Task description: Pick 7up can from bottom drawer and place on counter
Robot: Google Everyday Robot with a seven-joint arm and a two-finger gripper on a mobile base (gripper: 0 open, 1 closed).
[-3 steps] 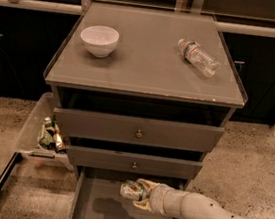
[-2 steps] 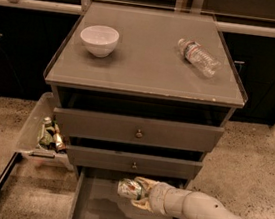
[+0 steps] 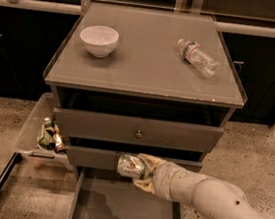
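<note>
Now, the counter fills the top of the view, glossy and flat, with a white bowl toward its far left corner and a clear water bottle lying on its side toward the far right corner. Below its near edge the bottom drawer stands pulled out. The pale arm reaches in from the right, and the tool is clamped on the 7up can. It holds the can in the air above the drawer, level with the middle drawer's front and roughly under the middle of the counter's near edge.

The step in hand, I'd say, is the lift. The can needs to rise clear of the drawer fronts and the counter's raised lip before it moves in over the top. The stretch of counter between bowl and bottle looks the safest landing spot. The can itself appears to lie sideways in the grip, silver with green, one end pointing left.
</note>
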